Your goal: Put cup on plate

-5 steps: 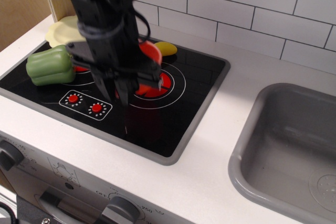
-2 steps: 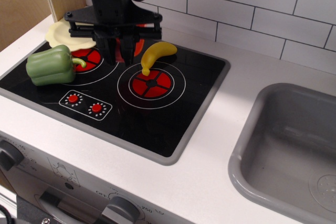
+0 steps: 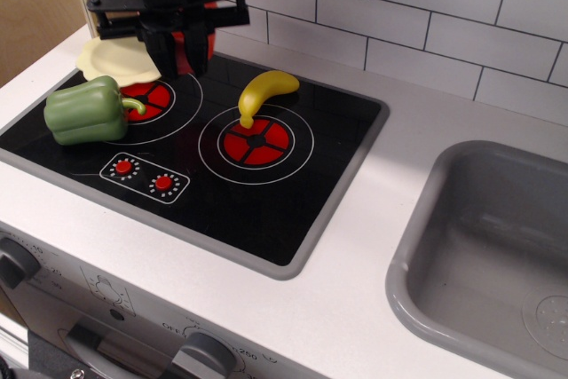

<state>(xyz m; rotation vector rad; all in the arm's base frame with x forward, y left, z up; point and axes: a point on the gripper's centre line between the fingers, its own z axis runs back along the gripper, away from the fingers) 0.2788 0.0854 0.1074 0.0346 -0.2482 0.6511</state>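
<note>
The red-orange cup (image 3: 183, 45) is held between the black fingers of my gripper (image 3: 181, 58), above the back left corner of the stove. Only parts of the cup show, between the fingers and to the right of them; the rest is hidden by the gripper. The pale yellow plate (image 3: 108, 58) with a wavy rim lies on the counter at the back left, partly under the gripper. The gripper hangs over the plate's right edge. I cannot tell whether the cup touches the plate.
A green pepper (image 3: 84, 111) lies on the left burner of the black stove (image 3: 266, 193). A yellow banana (image 3: 264, 92) lies by the right burner. A grey sink (image 3: 497, 246) is at the right. A tiled wall stands behind, and a wooden panel at the far left.
The gripper has carried the cup from the middle of the stove up and back to the left, to the plate's right edge. The banana, partly hidden at first, now shows whole.
</note>
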